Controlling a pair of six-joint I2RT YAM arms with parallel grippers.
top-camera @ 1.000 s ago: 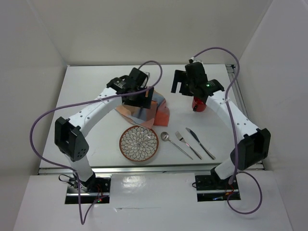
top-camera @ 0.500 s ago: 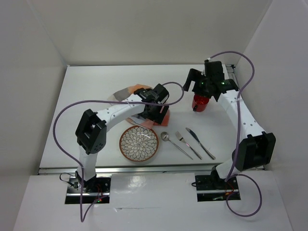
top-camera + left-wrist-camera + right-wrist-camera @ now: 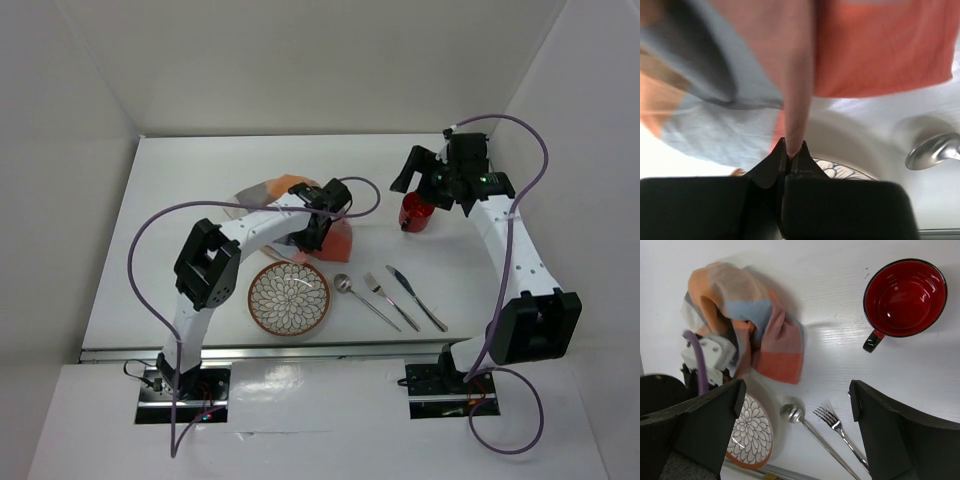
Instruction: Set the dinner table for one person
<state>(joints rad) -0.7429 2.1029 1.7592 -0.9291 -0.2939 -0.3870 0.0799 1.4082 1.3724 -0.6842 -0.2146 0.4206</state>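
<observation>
Dinner table (image 3: 170, 190) is lying under both grippers, stretching toward 9 o'clock from the left gripper (image 3: 788, 149). It is showing flat and white, with a silver rail (image 3: 300, 348) along its near edge. Left gripper is pinching a fold of the checked placemat (image 3: 338, 240), jaws closed on it. Right gripper (image 3: 796, 390) is hovering with jaws spread wide, the red cup (image 3: 414, 214) at its 6 o'clock. The left arm is hiding part of the placemat.

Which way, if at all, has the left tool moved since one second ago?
Yes. The left tool moved down to the placemat, then pinched it.
</observation>
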